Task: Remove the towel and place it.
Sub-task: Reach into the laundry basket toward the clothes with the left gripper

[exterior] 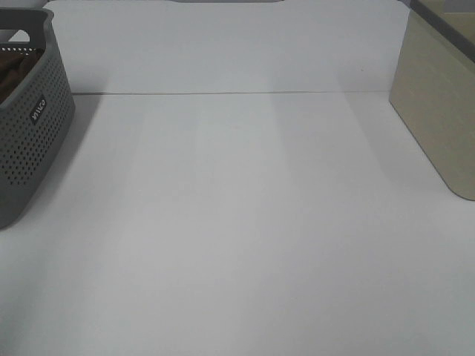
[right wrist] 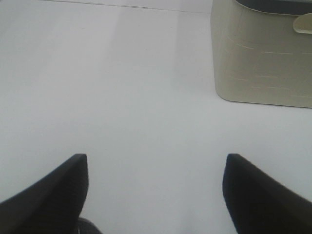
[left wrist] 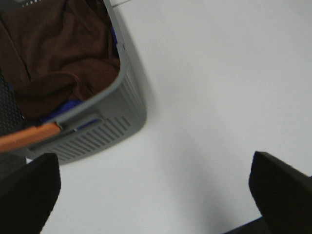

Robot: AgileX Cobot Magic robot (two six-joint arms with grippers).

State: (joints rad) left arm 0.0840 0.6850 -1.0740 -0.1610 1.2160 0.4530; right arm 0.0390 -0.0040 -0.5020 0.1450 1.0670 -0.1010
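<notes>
Towel [left wrist: 53, 53], one, bunched inside one grey basket [left wrist: 109, 127]; one beige bin [exterior: 438, 111]

White table [exterior: 237, 222], matte and plain. A grey perforated basket [exterior: 37, 141] stands on it. A thin seam [exterior: 223, 93] in the tabletop runs away from the basket's side. A beige bin [exterior: 438, 111] stands well apart from the basket, at the seam's far end.
</notes>
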